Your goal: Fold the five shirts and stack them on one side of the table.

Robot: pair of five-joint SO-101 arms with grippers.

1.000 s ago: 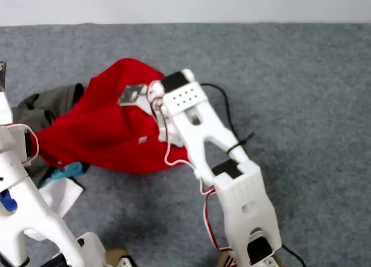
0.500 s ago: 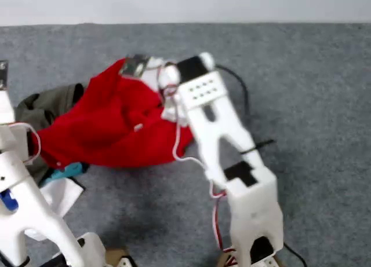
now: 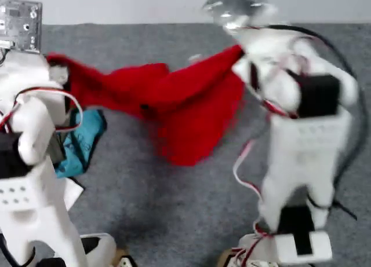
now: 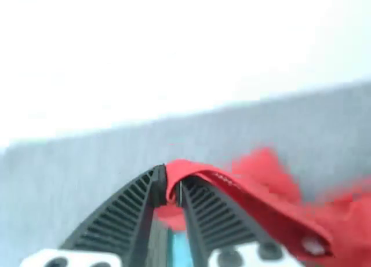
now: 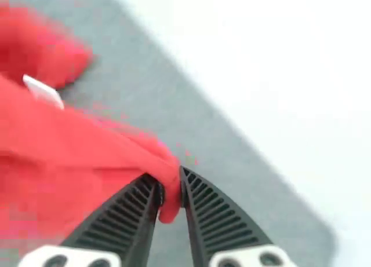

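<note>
The soft red fabric shirt (image 3: 185,105) is up off its heap at the left, stretched in mid-air across the far side of the grey carpeted table (image 3: 174,220): spread for folding, I'd say, no fold made yet! Wrist views catch the left gripper (image 4: 171,185) and right gripper (image 5: 170,189) each pinched tight on red cloth; the high view adds a crumpled teal shirt (image 3: 84,142), uncovered at the left

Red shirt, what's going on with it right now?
Both arms have the red shirt spread between them above the grey table. The left arm's jaws are shut on one edge, the right arm's jaws on another, and the middle sags. No fold is made yet. A teal shirt lies on the table beside the left arm.
</note>
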